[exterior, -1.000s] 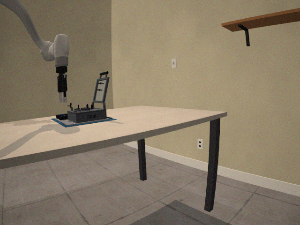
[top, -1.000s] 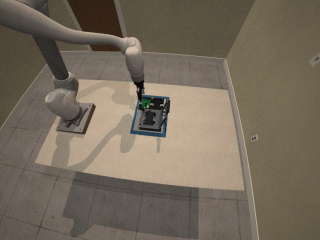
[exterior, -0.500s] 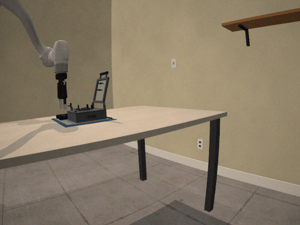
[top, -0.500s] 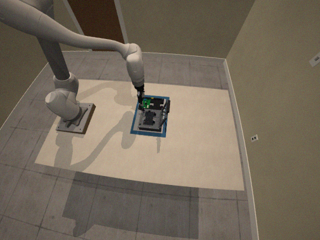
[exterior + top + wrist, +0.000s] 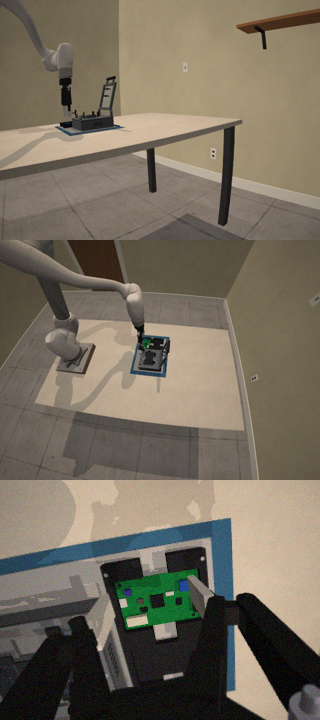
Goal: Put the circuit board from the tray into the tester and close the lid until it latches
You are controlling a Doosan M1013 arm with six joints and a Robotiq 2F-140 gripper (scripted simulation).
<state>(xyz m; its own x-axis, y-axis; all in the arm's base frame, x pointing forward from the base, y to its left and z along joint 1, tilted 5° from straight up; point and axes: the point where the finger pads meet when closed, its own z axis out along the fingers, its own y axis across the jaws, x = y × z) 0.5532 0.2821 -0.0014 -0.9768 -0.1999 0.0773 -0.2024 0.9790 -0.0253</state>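
Gripper, fingers apart and holding nothing, poised above the circuit board in its tray, presumably spaced to straddle it for grasping

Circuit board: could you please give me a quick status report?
Tool open above tray. Circuit board face up in its pocket. Tester lid raised; nothing seen blocking the board.

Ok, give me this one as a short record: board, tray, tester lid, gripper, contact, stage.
board: green circuit board, face up in one tray pocket
tray: black tray, beside the tester
lid: raised lid, unlatched
gripper: gripper above the tray, fingers apart, nothing held
contact: none visible with board
stage: board not yet picked
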